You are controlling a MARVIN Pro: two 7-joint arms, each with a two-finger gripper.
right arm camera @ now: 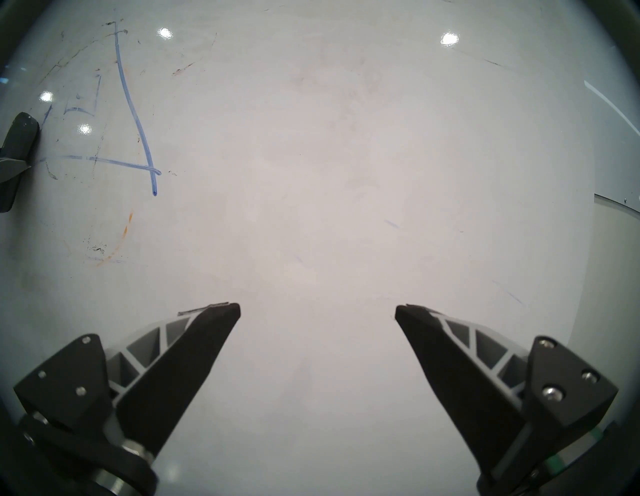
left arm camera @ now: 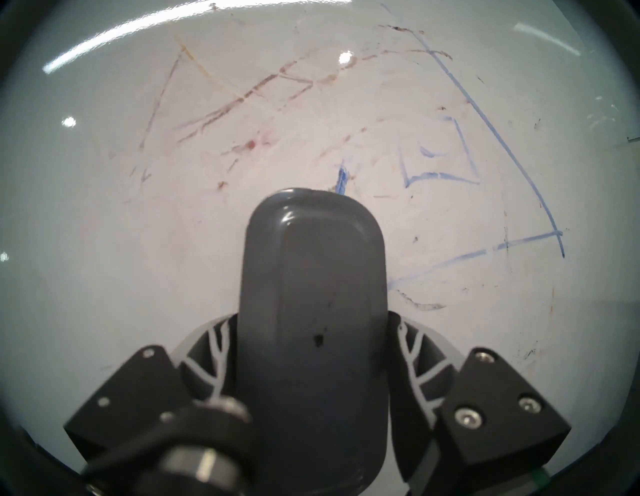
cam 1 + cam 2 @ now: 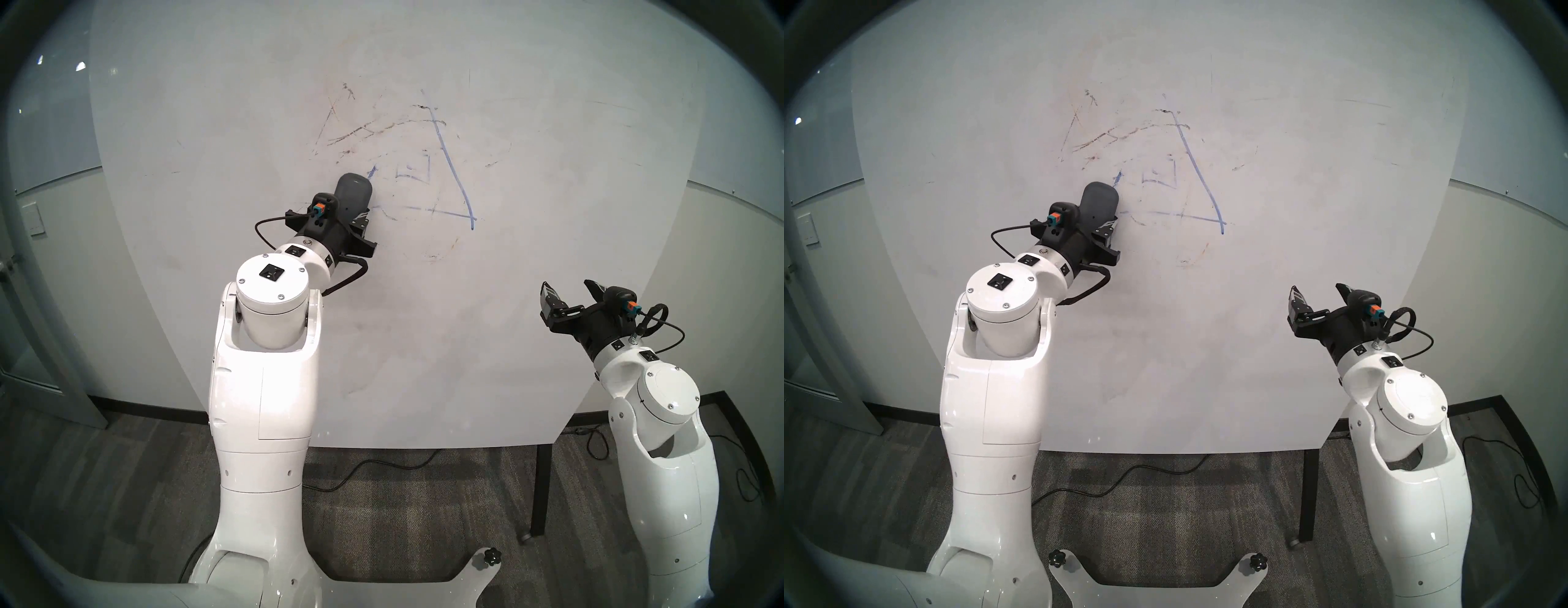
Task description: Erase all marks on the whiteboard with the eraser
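Eraser [image 3: 354, 191], smooth grey oblong clamped in left gripper [image 3: 344, 220], meets glossy whiteboard [image 3: 551, 106] beside blue marks [image 3: 454, 170]; right gripper [image 3: 570, 295] gapes empty.

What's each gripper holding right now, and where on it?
Left gripper clamps the eraser across its lower sides; right gripper holds nothing.

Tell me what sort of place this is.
Probably an office or meeting room: a big whiteboard on black legs, grey patterned carpet with dark baseboards, pale walls with a light switch, and what looks like a glass door at the left edge.
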